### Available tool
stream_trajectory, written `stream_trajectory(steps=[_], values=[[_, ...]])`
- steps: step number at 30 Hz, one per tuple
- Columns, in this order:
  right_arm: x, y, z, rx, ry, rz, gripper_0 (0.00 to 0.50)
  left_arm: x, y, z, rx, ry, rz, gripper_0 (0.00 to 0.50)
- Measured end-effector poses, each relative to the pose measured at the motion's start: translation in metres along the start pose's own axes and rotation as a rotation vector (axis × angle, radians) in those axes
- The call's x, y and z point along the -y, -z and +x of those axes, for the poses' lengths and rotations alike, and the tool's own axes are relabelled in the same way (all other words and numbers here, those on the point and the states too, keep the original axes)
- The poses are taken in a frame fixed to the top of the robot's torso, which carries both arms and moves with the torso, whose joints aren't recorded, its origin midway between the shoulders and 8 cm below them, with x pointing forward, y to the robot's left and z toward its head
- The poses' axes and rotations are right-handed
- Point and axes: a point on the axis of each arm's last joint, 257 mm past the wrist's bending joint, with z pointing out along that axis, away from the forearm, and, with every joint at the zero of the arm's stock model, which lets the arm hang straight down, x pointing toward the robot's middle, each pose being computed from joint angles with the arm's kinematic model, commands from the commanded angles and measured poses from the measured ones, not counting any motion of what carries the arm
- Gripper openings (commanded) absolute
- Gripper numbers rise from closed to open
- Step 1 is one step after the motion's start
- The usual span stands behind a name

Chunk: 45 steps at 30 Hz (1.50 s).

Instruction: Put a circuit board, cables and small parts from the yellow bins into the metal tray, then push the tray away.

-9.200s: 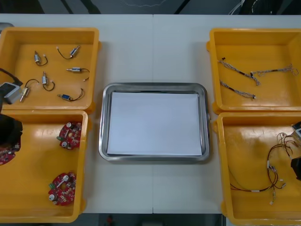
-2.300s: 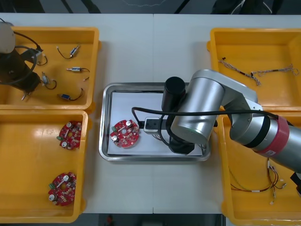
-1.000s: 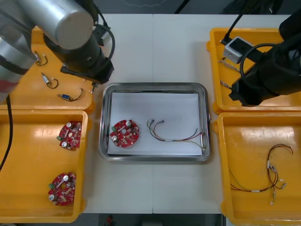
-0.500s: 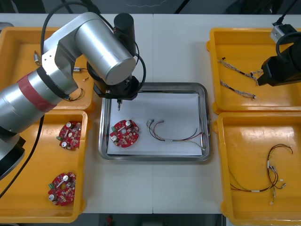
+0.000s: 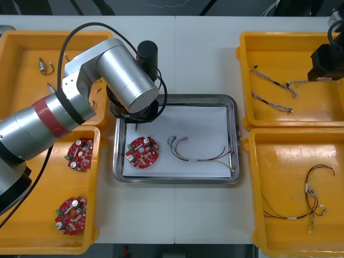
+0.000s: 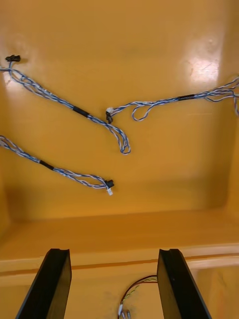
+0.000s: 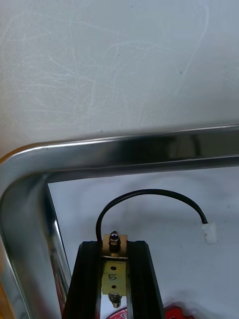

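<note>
**Left arm carries small part across to tray**

Moved over within the last few seconds from the far-left yellow bin (image 5: 21, 80) beside the tray, my left gripper (image 7: 113, 245) now hangs just inside the far-left corner of the metal tray (image 5: 175, 99). Its fingers are closed on a small metal part (image 7: 114, 273), whose black wire (image 7: 149, 191) loops out toward the tray's rim. On the tray's white inside lie a round red circuit board (image 5: 142, 151) at the near left and a red and yellow cable (image 5: 200, 159) to its right. Right of the tray, my right gripper (image 6: 112, 254) hovers over the far-right yellow bin (image 5: 312, 113). Its fingers are spread wide, holding nothing, above blue and white cables (image 6: 89, 113).
</note>
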Motion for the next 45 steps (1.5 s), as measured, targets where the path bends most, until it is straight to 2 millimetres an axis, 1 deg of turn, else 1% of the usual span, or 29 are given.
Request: stream_trajectory(steps=[1, 2, 3, 4, 9, 14, 18, 21, 25, 29, 31, 34, 36, 39, 42, 45], values=[[0.003, 0.000, -0.001, -0.004, -0.010, 0.007, 0.500, 0.000, 0.000, 0.000, -0.001, 0.000, 0.000, 0.077], [0.006, -0.001, -0.003, -0.007, -0.020, 0.015, 0.500, 0.000, 0.000, 0.001, -0.002, 0.000, 0.001, 0.290], [0.009, -0.001, -0.005, -0.012, -0.031, 0.023, 0.500, 0.000, -0.001, 0.001, -0.002, 0.000, 0.001, 0.363], [0.012, -0.002, -0.006, -0.017, -0.041, 0.029, 0.500, 0.000, -0.001, 0.001, -0.002, 0.000, 0.001, 0.500], [0.028, -0.005, -0.012, -0.058, -0.112, 0.061, 0.500, 0.001, -0.001, 0.001, -0.002, 0.000, 0.002, 0.500], [0.052, -0.005, -0.020, -0.102, -0.236, 0.116, 0.500, 0.001, 0.000, 0.001, -0.001, -0.001, 0.002, 0.500], [0.062, -0.003, -0.022, -0.139, -0.332, 0.105, 0.500, 0.002, 0.004, -0.002, 0.008, 0.002, 0.008, 0.500], [0.063, -0.003, -0.025, -0.146, -0.423, 0.060, 0.500, 0.000, 0.020, -0.002, -0.018, 0.029, 0.017, 0.500], [0.069, -0.001, -0.028, -0.128, -0.612, 0.049, 0.500, -0.003, 0.053, -0.008, -0.040, 0.074, 0.058, 0.500], [0.073, -0.001, -0.029, -0.118, -0.662, 0.064, 0.500, -0.006, 0.078, -0.017, -0.039, 0.113, 0.113, 0.500], [0.075, -0.001, -0.031, -0.105, -0.720, 0.074, 0.500, -0.015, 0.088, -0.022, -0.040, 0.136, 0.128, 0.500], [0.078, -0.004, -0.036, -0.077, -0.872, 0.084, 0.500, -0.038, 0.101, -0.028, -0.043, 0.178, 0.124, 0.500], [0.080, -0.007, -0.040, -0.058, -0.937, 0.086, 0.500, -0.058, 0.108, -0.034, -0.042, 0.214, 0.113, 0.500], [0.084, -0.015, -0.044, -0.039, -0.971, 0.085, 0.500, -0.089, 0.119, -0.045, -0.022, 0.238, 0.093, 0.500], [0.084, -0.023, -0.046, -0.024, -1.057, 0.088, 0.500, -0.119, 0.126, -0.055, 0.001, 0.209, 0.072, 0.500], [0.081, -0.027, -0.052, 0.002, -1.160, 0.081, 0.500, -0.150, 0.127, -0.063, 0.013, 0.152, 0.045, 0.500]])
